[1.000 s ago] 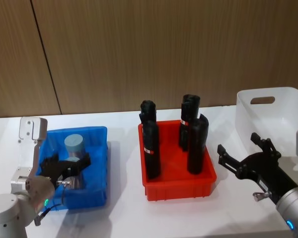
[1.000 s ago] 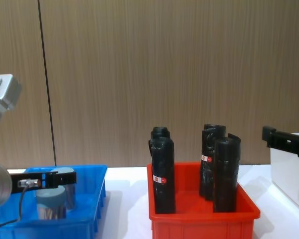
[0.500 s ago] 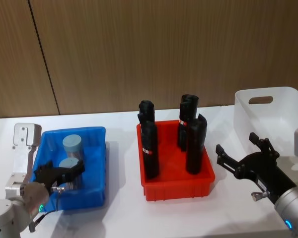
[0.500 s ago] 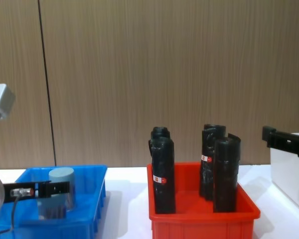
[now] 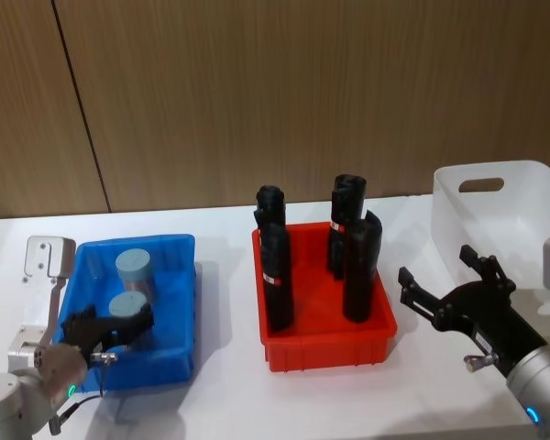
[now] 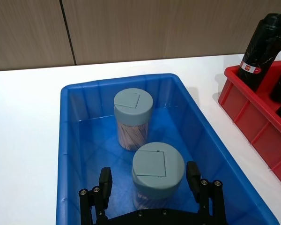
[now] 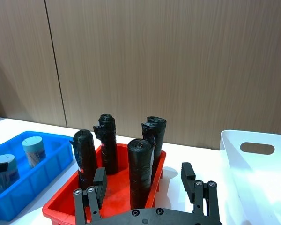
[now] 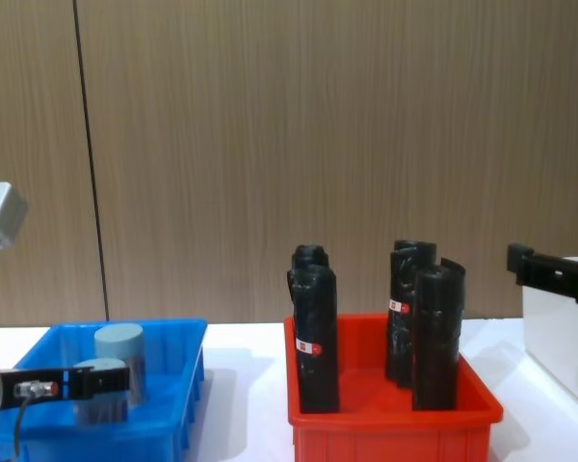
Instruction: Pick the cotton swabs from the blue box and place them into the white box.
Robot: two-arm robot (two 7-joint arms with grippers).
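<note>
White surface before a wood-panelled wall; left gripper (image 6: 149,174) has drawn back and sunk inside the blue box (image 6: 122,82), spread wide, now straddling the nearer cotton swabs tub (image 6: 158,164) without touching; grasp probably imminent; right gripper (image 5: 438,268), likewise spread, waits beside the white box (image 5: 532,220).

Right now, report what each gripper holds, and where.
Nothing held: left gripper open around the nearer cotton swab tub, not clamped; right gripper open, empty.

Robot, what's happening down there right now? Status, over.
Left gripper open, astride the near cotton swab tub in the blue box. Right gripper open, hovering near the white box. Red bin of black rolls stands between the boxes.
</note>
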